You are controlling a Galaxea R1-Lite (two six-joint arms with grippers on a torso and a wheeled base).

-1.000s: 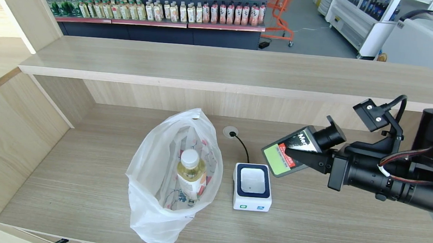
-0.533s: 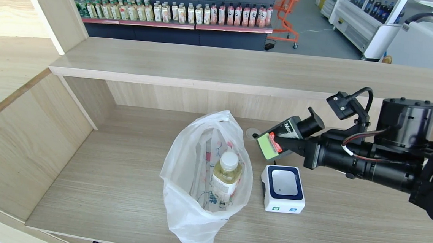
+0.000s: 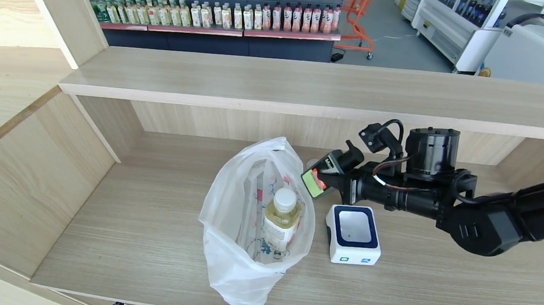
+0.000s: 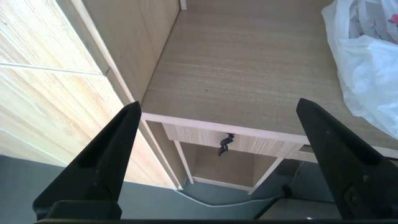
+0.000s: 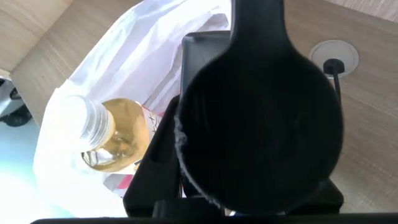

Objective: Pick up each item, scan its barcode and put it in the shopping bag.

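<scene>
My right gripper (image 3: 336,174) clamps small dark box (image 3: 317,182), held over shopping bag (image 3: 219,249) rim, near scanner (image 3: 353,227); I judge it poised for drop-in. Bottle (image 3: 281,215) upright inside bag. Left gripper (image 4: 217,112) wide, off worktop (image 3: 127,238) front edge.

shopping bag (image 3: 244,270): thin white plastic film, translucent, crinkled, slight sheen
bottle (image 3: 281,217): clear smooth plastic, I see a white ribbed cap
box (image 3: 315,180): glossy printed card, I think
scanner (image 3: 351,256): smooth white plastic, shiny top window
counter (image 3: 128,228): pale wood-grain, matt, looks like laminate to me
right gripper (image 3: 340,172): matt black, can't tell plastic or metal
</scene>
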